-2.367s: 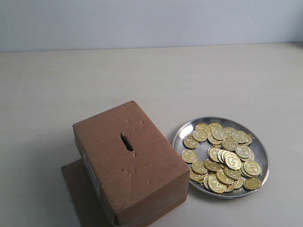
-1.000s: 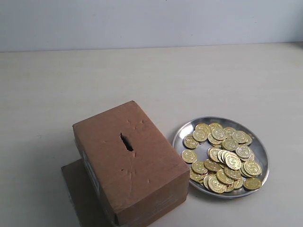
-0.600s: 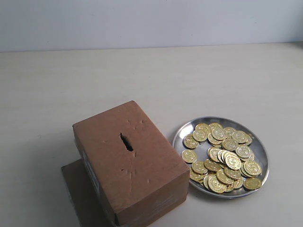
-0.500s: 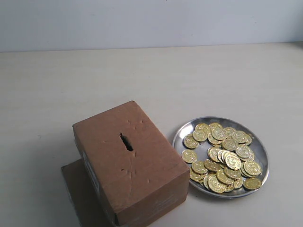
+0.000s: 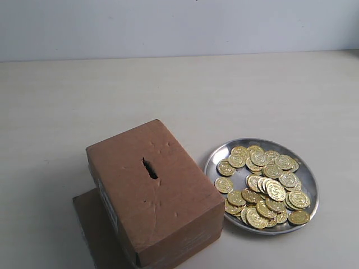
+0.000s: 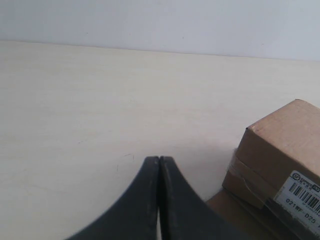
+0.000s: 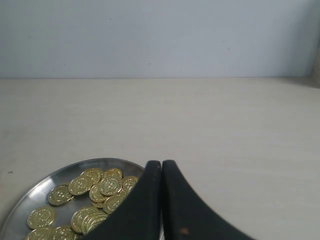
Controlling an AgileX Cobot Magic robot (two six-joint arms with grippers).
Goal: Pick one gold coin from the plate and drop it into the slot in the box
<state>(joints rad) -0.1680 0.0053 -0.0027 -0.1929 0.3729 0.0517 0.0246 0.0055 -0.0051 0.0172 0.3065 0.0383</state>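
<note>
**One of most things, coins by the dozen**

One brown box [image 5: 157, 190] stands on the one counter [image 5: 112, 95], with one slot [image 5: 150, 168] in its top and one white label [image 6: 302, 192] on its side. One flat cardboard sheet [image 5: 90, 224] lies under it. One silver plate [image 5: 311, 182] holds the gold coins [image 5: 269, 188]: about thirty show, but they overlap too much for an exact count. Two hands are in view, the left hand [image 6: 159, 160] and the right hand [image 7: 161, 163].

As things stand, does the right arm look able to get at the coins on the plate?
Probably yes. The coins lie uncovered on the plate; the box stands beside it, not over it. The right gripper is close to the plate, shut; it would need to open first.
</note>
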